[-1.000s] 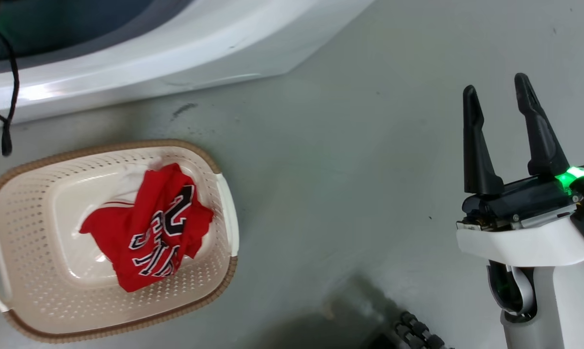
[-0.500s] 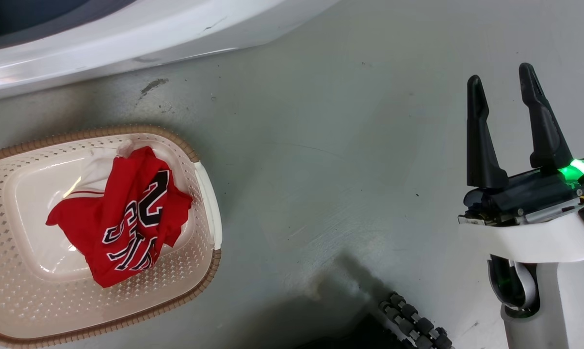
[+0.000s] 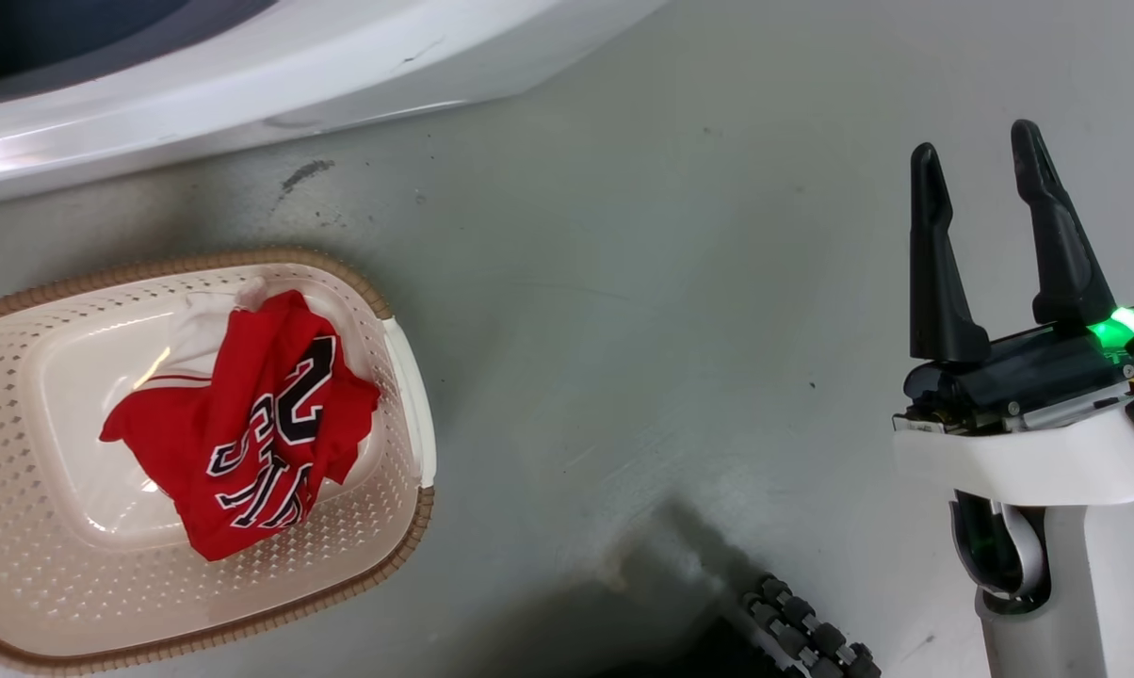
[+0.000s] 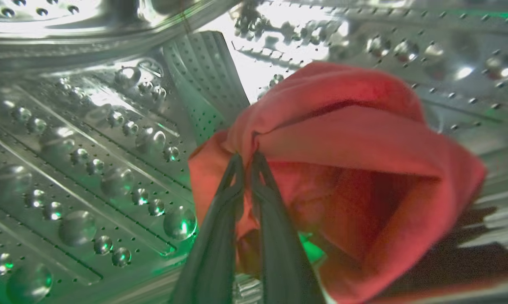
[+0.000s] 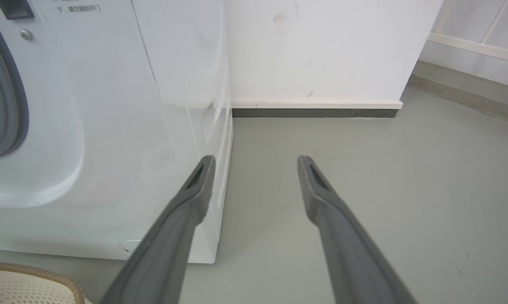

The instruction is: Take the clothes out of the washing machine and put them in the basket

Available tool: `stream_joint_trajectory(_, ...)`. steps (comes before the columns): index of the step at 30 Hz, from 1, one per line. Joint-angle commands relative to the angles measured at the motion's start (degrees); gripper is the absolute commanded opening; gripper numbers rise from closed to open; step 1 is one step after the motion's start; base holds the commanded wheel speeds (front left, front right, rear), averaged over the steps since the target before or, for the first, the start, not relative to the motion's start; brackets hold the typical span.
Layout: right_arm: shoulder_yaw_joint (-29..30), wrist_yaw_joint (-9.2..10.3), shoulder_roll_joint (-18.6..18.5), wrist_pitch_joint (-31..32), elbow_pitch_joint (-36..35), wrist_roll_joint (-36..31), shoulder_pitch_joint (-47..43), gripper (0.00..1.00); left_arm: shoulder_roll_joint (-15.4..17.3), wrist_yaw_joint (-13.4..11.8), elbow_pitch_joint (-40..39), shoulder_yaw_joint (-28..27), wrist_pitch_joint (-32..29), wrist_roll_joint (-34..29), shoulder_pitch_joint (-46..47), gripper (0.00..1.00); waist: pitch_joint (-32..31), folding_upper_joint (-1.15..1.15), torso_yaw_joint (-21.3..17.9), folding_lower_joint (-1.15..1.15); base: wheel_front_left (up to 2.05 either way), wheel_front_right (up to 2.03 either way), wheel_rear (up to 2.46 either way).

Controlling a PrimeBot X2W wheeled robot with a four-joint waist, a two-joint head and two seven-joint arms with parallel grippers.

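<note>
Grey floor [image 3: 623,282], white wall [image 5: 321,50] behind. Washing machine [image 5: 110,105] white, standing on floor beside wall; its steel drum [image 4: 89,147] perforated, shiny. Basket [image 3: 21,584] on floor near machine front. Crumpled on basket bottom: red garment [image 3: 247,443], black-and-white lettering up. Inside drum: second red garment [image 4: 363,147], fold pinched by left hand [image 4: 246,157], fingers almost pressed together on cloth. Right hand [image 3: 974,141] spread, holding nothing, over bare floor, well apart from basket.
</note>
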State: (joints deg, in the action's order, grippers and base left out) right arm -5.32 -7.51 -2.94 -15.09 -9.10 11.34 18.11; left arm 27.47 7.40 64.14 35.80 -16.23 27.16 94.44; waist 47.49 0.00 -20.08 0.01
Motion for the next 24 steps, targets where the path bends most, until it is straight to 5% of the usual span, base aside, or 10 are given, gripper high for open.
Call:
stream_joint_trajectory(1,0.3,0.04,0.1,-0.1,0.2,-0.4,0.3,1.00,-0.4,0.0,0.3,0.3,1.2,0.4,-1.0,0.00,-0.8,0.00,0.6,-0.01,0.00,0.00,0.00)
stream_joint_trajectory(24,1.0,0.04,0.1,-0.1,3.3,-7.3,-7.1,1.00,-5.0,0.0,-6.8,4.0,27.1,10.0,-26.4,0.00,-20.0,0.00,10.5,-0.01,0.00,0.00,0.00)
